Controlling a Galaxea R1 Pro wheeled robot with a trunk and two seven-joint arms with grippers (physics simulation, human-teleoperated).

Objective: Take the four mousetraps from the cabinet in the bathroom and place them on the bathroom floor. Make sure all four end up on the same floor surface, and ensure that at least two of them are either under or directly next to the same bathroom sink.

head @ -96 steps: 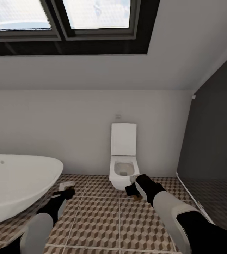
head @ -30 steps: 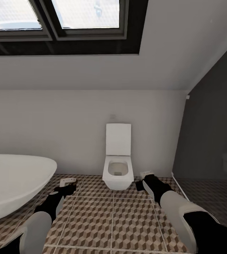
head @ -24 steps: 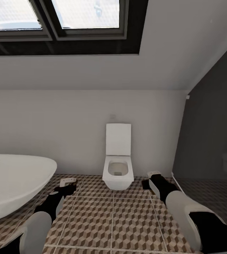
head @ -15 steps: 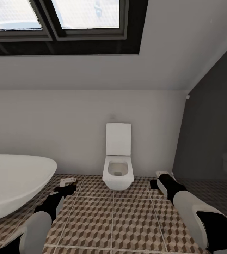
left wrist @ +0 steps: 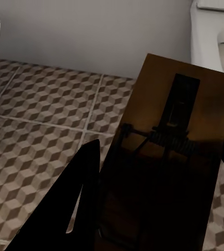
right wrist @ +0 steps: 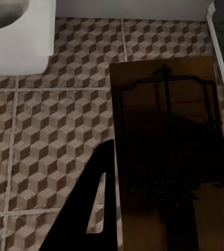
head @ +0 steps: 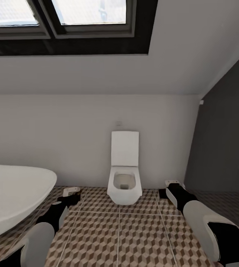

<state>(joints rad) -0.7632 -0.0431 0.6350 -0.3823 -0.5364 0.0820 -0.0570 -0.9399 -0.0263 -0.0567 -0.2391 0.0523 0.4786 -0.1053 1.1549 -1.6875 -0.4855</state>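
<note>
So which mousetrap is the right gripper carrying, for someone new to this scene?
Start at the white toilet against the back wall. On its dark-wall side, the right gripper hangs above the patterned floor holding a flat brown wooden mousetrap. The other mousetrap sits in the left gripper, beside the bathtub.

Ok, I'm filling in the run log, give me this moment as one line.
left gripper: shut on mousetrap | right gripper: shut on second mousetrap | both above bathroom floor | ahead: toilet | sink: not seen
</note>
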